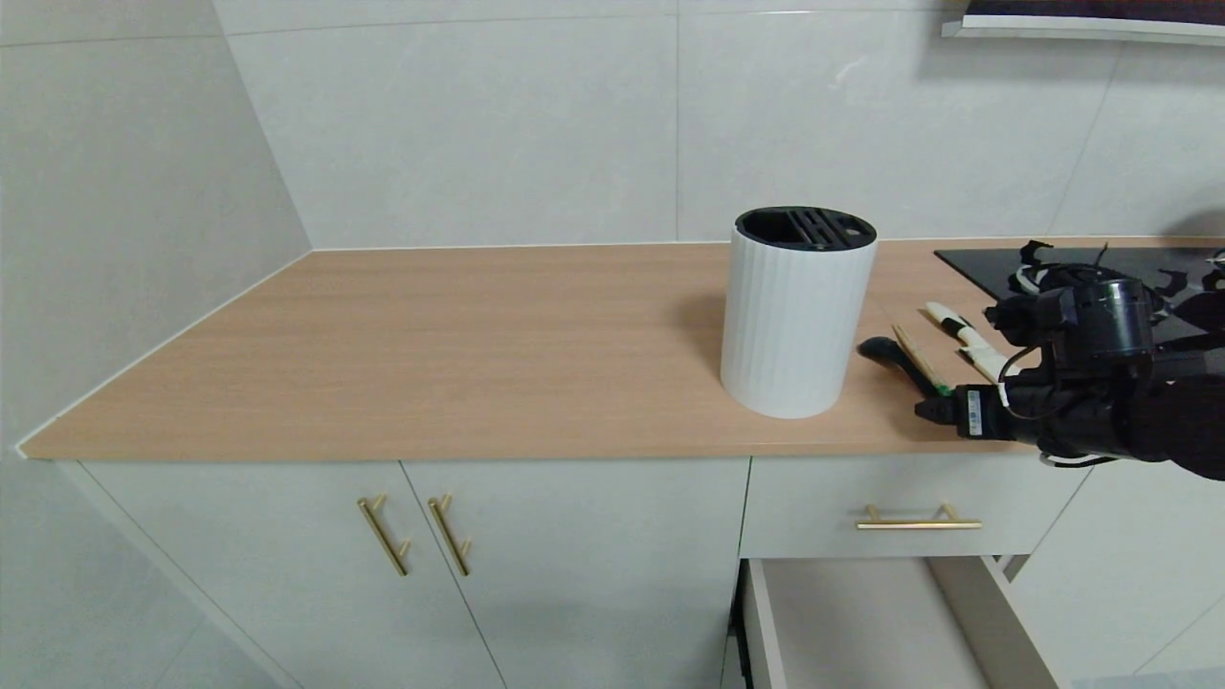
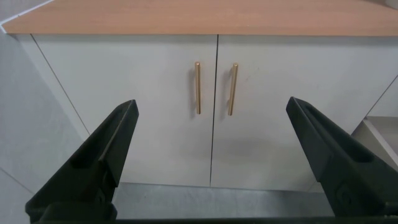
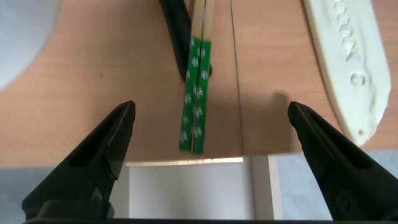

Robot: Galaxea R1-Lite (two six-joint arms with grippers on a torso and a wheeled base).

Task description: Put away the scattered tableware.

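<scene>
Chopsticks of pale wood with green ends (image 3: 198, 93) lie on the wood-grain countertop (image 1: 431, 354) near the white ribbed cylindrical holder (image 1: 796, 316) — right gripper (image 3: 210, 118) poised at their green ends, jaws spread wide; left gripper (image 2: 211, 112) likewise spread, facing white cabinet doors (image 2: 155, 137).

Counter (image 1: 431, 354) runs along the back wall, with a corner wall at its left end.
Holder (image 1: 794, 325) stands upright on the counter, right of centre, near the front edge.
Just right of the holder, lying on the counter in order outward: spoon (image 1: 885, 354), chopsticks (image 1: 919, 359), knife (image 1: 967, 335).
The chopsticks lie paired against the spoon's handle, their near ends at the front edge.
Cooktop (image 1: 986, 263) is set into the counter at back right, behind the knife.
Right gripper (image 1: 933, 411) sits at the front edge, with the chopstick ends between its fingers.
Under the counter: two doors (image 1: 287, 574) at left, a closed drawer (image 1: 813, 517) below the holder, and an open drawer (image 1: 861, 622) beneath that.
Left gripper (image 2: 211, 109) is below counter level, facing the door handles (image 2: 215, 88).
</scene>
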